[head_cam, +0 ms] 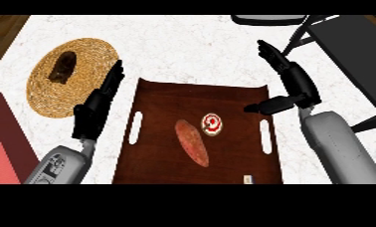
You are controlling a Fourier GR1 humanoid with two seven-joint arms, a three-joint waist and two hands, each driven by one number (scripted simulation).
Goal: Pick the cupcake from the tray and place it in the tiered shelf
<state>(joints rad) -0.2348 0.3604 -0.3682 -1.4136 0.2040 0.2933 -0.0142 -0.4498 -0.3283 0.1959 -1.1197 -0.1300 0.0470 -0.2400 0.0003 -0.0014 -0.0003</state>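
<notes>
The brown tray [158,161] holds the cupcake [212,124], untouched. Both the left hand [97,105] and right hand [288,85] hang released; the right must reach in and grasp it.

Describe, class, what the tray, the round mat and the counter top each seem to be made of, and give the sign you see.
Tray: probably wood, dark reddish-brown with faint grain and a low sheen; slot handles cut through.
Round mat: seemingly woven straw or wicker, with tan coiled rings, matte.
Counter top: looks like white marble or similar stone, with grey veins, smooth.
</notes>
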